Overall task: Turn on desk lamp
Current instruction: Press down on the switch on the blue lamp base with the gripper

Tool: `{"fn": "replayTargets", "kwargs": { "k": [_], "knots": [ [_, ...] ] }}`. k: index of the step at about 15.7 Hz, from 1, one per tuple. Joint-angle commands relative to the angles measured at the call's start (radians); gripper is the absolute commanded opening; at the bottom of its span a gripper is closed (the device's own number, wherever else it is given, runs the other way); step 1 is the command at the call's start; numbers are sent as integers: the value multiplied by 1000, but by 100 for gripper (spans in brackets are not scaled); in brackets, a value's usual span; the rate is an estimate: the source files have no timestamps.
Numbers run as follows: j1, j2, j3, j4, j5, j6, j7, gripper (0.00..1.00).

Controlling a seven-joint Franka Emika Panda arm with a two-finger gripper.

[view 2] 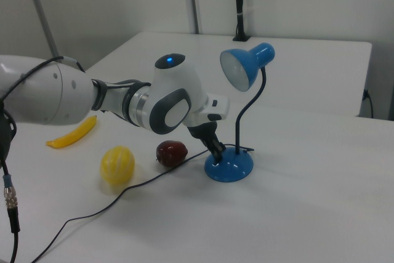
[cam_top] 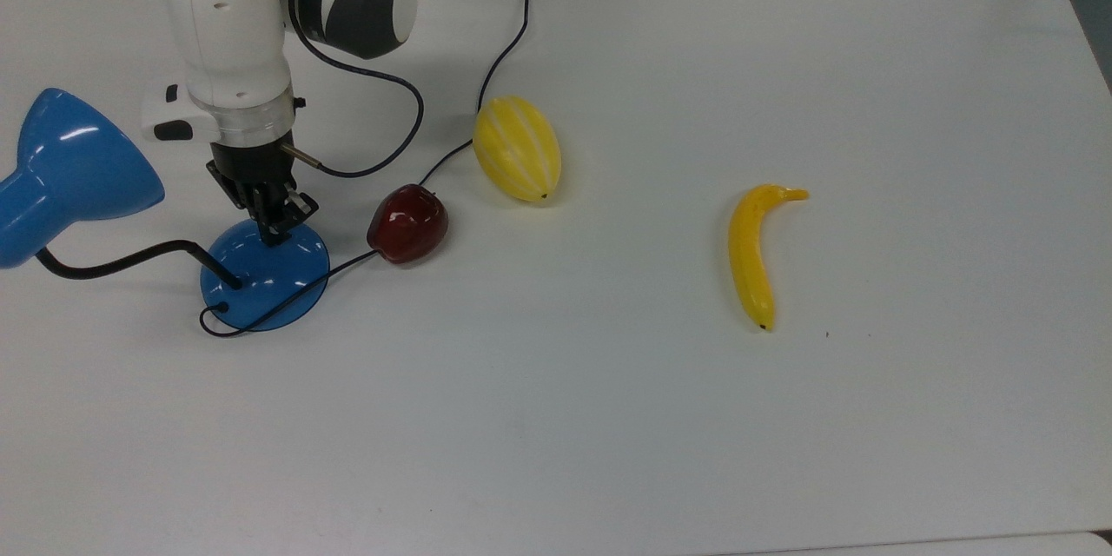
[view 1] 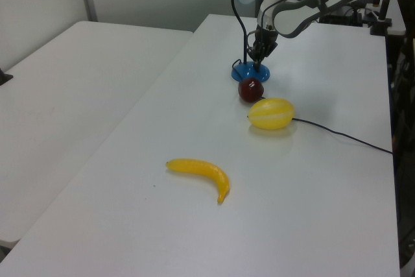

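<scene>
The desk lamp point(cam_top: 78, 165) looks glossy blue, perhaps painted metal; the desk point(cam_top: 660, 417) is smooth matt white; the apple point(cam_top: 407, 223) shines like plastic.
</scene>
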Motion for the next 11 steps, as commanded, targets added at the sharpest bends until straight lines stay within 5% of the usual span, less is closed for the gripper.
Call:
{"fn": "replayTargets", "kwargs": {
  "k": [1,11],
  "knots": [
    [6,3,-6,-9,-9,8,-9,0],
    [5,16,-6,-9,-9,39,-8,0]
  ]
}}
